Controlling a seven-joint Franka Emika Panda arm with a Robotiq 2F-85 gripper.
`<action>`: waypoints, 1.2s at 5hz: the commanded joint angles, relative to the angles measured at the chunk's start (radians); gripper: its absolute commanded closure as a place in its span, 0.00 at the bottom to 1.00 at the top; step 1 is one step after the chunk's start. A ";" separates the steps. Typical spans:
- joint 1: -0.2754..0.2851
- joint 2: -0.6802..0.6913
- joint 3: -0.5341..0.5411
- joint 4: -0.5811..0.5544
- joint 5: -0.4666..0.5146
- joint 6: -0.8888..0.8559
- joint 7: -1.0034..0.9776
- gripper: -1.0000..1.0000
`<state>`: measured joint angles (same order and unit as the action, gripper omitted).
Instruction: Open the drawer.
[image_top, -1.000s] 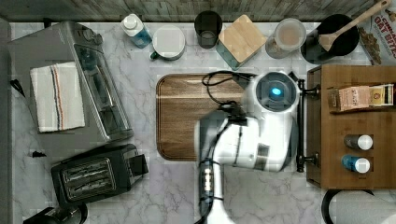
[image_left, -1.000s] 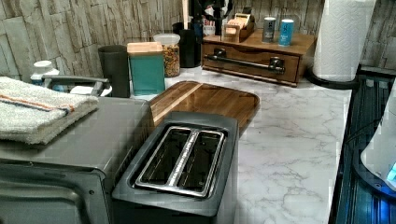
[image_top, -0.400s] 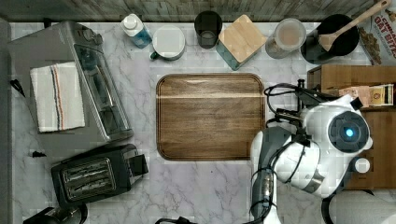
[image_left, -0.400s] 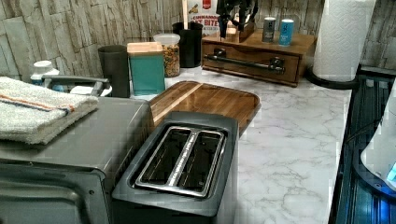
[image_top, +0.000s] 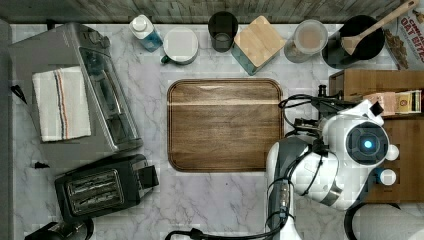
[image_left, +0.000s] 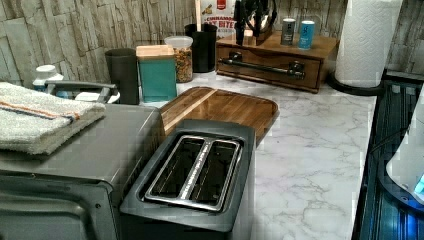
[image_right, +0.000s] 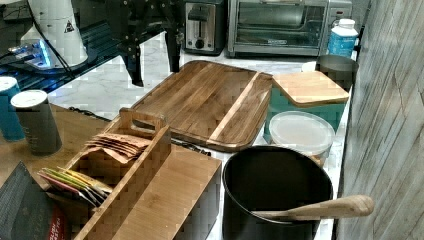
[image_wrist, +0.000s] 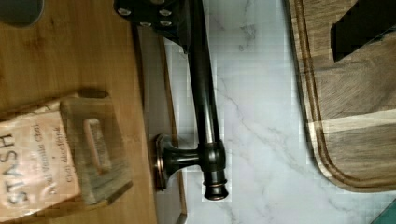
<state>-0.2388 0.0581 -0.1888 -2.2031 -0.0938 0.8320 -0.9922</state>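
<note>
In the top view we see the white arm (image_top: 345, 160) over the right end of the marble bench (image_top: 210, 200), above the wooden unit that houses the drawer (image_left: 267, 62). In the left view that drawer sits closed at the far end, its black bar handle (image_left: 262, 66) across the front. In the right view the gripper (image_right: 152, 52) hangs with fingers spread wide, holding nothing. In the wrist view the handle lies between the fingers, beside the cutting board (image_wrist: 350, 107).
</note>
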 joint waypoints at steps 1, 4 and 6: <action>-0.022 0.016 -0.026 0.018 -0.199 0.088 0.012 0.00; -0.005 0.085 -0.033 0.050 -0.083 0.022 0.098 0.00; -0.010 0.100 -0.036 -0.023 -0.071 0.145 0.127 0.00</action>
<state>-0.2377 0.1903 -0.2212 -2.2227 -0.1976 0.9443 -0.8652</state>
